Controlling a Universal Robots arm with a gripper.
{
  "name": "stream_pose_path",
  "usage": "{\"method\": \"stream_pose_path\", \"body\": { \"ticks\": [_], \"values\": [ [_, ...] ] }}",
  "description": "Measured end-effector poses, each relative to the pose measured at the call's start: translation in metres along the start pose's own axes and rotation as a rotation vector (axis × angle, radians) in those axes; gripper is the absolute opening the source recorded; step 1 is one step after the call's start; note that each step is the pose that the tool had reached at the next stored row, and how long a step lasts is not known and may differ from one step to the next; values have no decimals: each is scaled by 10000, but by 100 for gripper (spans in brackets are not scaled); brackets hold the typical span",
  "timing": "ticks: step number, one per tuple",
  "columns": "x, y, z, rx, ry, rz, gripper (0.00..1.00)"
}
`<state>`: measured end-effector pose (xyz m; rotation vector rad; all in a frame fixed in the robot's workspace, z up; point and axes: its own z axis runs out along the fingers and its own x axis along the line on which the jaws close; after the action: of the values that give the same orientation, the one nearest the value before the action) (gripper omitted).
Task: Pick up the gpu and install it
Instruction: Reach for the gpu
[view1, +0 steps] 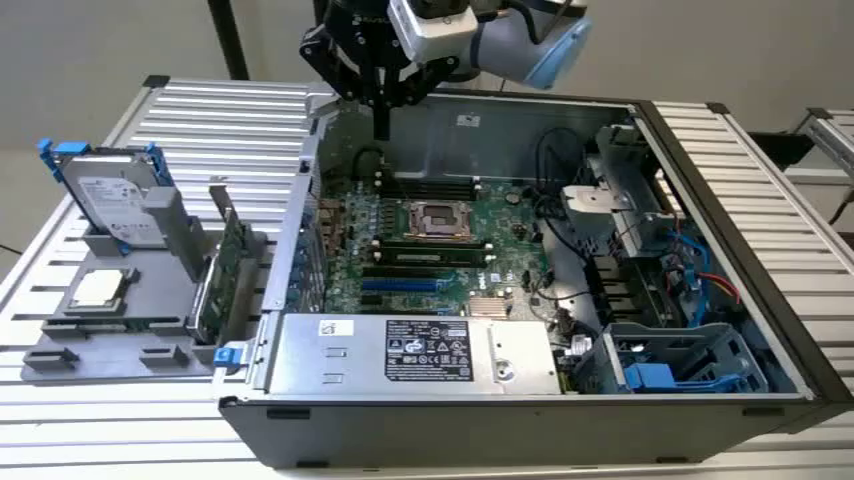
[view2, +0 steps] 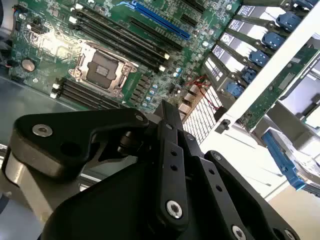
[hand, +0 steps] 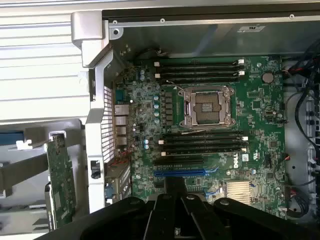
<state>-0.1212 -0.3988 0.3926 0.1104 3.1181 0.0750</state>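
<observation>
1. The gpu (view1: 235, 262) is shown standing on edge in a grey holder (view1: 67, 355) on the slatted table (view1: 200, 110). It is outside the open computer case (view1: 534, 435), at the exterior view's left. Its green board face is presented in the first wrist view (hand: 60, 185).
2. The gripper (view1: 383, 126) is held above the far side of the case, well apart from the gpu. Its fingers are pressed together, with nothing pinched between them.
3. Below the gripper, the motherboard (view1: 521, 225) is exposed, with its CPU socket (view1: 435, 220) and a blue expansion slot (hand: 185, 172).
4. A hard drive (view1: 114, 195) in a blue frame and a processor chip (view1: 100, 290) are carried by the same holder.
5. A power supply (view1: 414, 350) is seated along the case's near wall.
</observation>
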Motion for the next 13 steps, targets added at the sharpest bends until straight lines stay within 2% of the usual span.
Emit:
{"method": "stream_pose_path", "body": {
  "ticks": [13],
  "values": [
    [8, 0, -1, 1, -1, 2, 0]
  ]
}}
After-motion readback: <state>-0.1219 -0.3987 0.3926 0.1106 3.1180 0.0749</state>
